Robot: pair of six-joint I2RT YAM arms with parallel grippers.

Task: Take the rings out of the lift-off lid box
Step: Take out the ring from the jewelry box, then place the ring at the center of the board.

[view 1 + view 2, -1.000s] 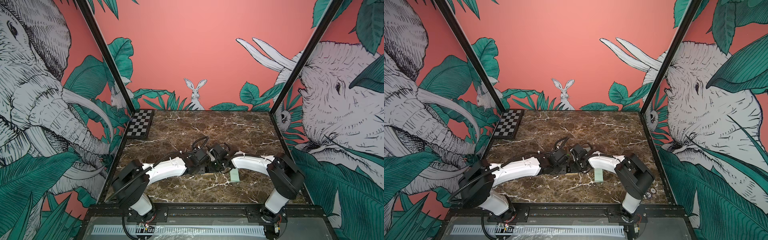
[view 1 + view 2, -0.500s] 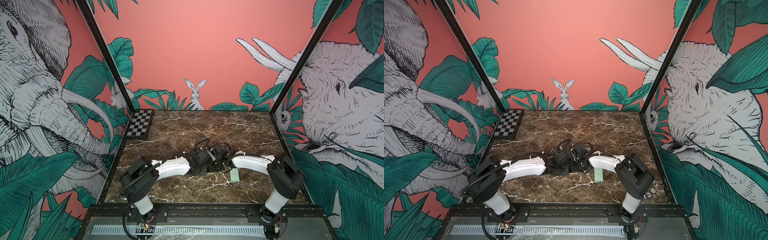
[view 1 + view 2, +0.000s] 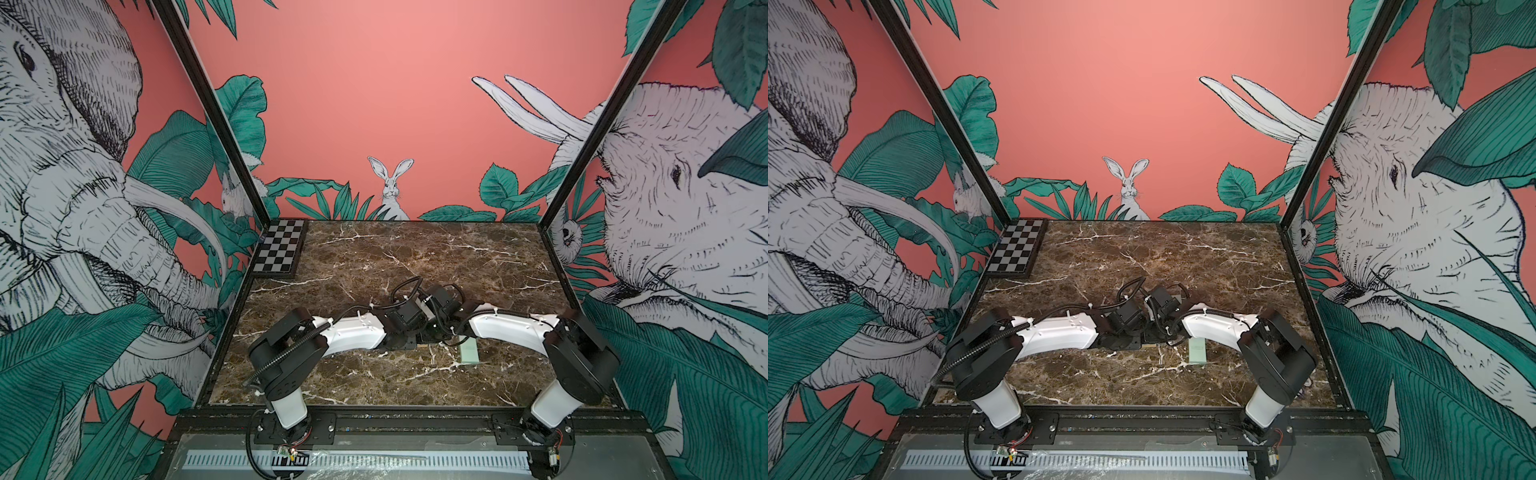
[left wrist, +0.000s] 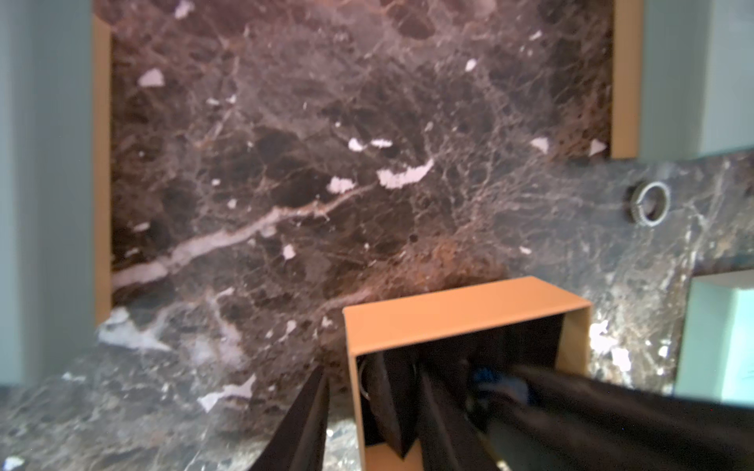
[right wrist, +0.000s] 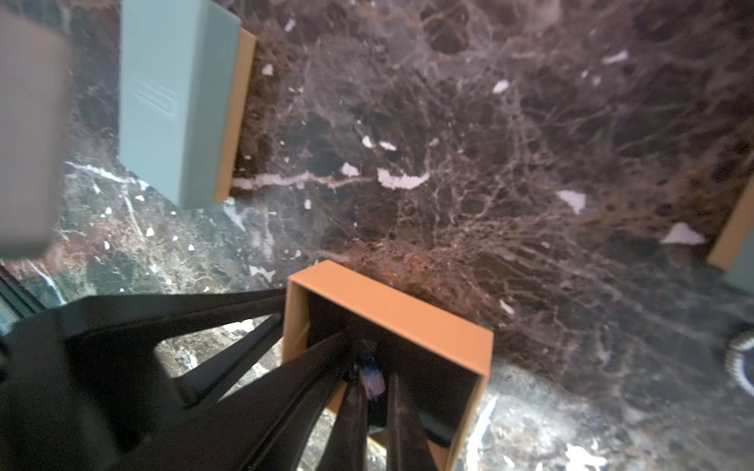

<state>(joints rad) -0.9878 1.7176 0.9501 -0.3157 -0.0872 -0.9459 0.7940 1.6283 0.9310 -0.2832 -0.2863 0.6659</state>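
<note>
Straddling one tan box (image 4: 461, 312) wall, left hand (image 4: 354, 365) is apart, right hand (image 5: 369, 369) together inside; one ring (image 4: 651, 203) outside.

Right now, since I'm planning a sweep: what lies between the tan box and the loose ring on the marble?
Nothing; the left wrist view shows only bare marble between the box and the ring.

The brown marble table (image 3: 415, 257) carries a checkerboard (image 3: 279, 248) in its far left corner. A mint-green lid (image 3: 469, 353) and a ring (image 4: 652, 202) lie nearer.
</note>
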